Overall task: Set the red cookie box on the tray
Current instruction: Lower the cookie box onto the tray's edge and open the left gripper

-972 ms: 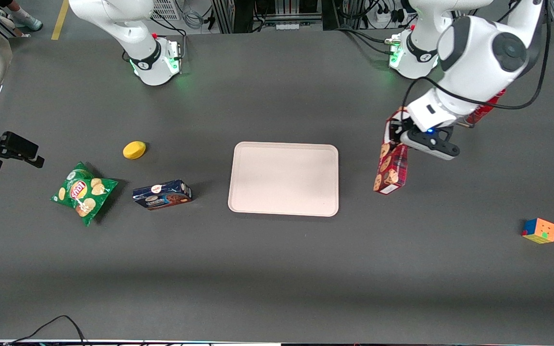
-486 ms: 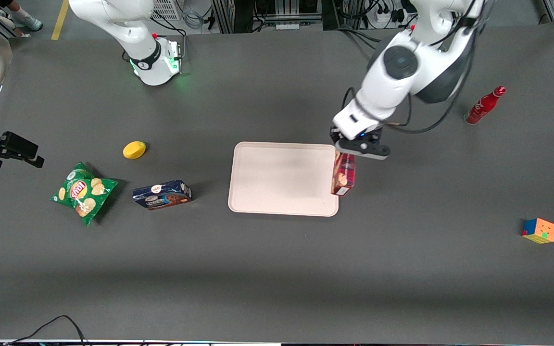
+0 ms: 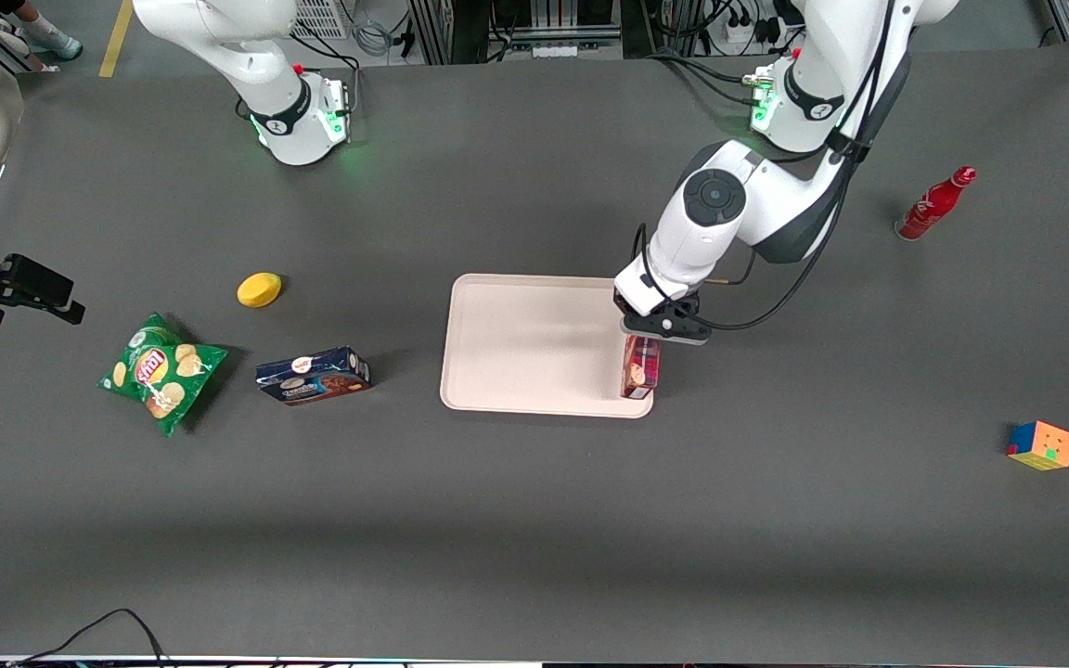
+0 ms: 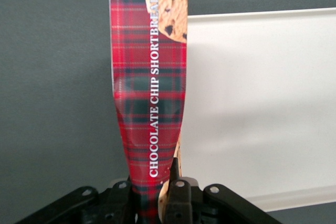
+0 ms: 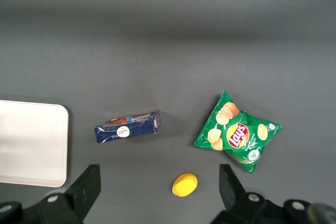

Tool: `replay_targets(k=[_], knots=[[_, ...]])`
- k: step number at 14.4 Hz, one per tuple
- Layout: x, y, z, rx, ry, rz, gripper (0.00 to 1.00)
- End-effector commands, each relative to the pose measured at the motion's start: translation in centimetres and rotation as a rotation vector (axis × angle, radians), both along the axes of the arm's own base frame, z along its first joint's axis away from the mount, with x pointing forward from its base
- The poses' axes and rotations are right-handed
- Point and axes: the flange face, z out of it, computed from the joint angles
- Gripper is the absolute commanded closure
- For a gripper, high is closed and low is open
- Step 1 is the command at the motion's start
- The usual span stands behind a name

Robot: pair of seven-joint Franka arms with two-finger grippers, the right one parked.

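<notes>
1. Fingers (image 4: 178, 195) of the left gripper (image 3: 653, 332) pinching the red cookie box (image 3: 641, 366) at one end, squeezing the carton narrow there.
2. Now hanging upright over the cream tray (image 3: 534, 343) at its edge toward the working arm; contact with the tray unclear.
3. Carried in from above the bare table (image 3: 534, 520) a second ago, then astride the rim half a second ago.
4. Lowering and release probably next.

Robotics lab. Two white arm bases (image 3: 298, 116) bolted at the far edge of a dark grey table (image 3: 534, 520), green status lights on; cables, power strips, metal racking past that edge (test props scattered about).

The gripper (image 3: 660, 327) hangs above the tray's (image 3: 534, 343) corner.
</notes>
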Motion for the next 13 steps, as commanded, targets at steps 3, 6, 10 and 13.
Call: replay_targets(k=[3,6,10,13], knots=[[-0.3,-2.0,-1.3,0.005,0.0,0.036,1.0],[-0.9,-2.9,-2.5,0.02,-0.022,0.048,1.0],[-0.7,-2.7,-4.0,0.024,-0.018,0.064,1.0],[-0.3,-2.4,-4.7,0.031,-0.016,0.073,1.0]])
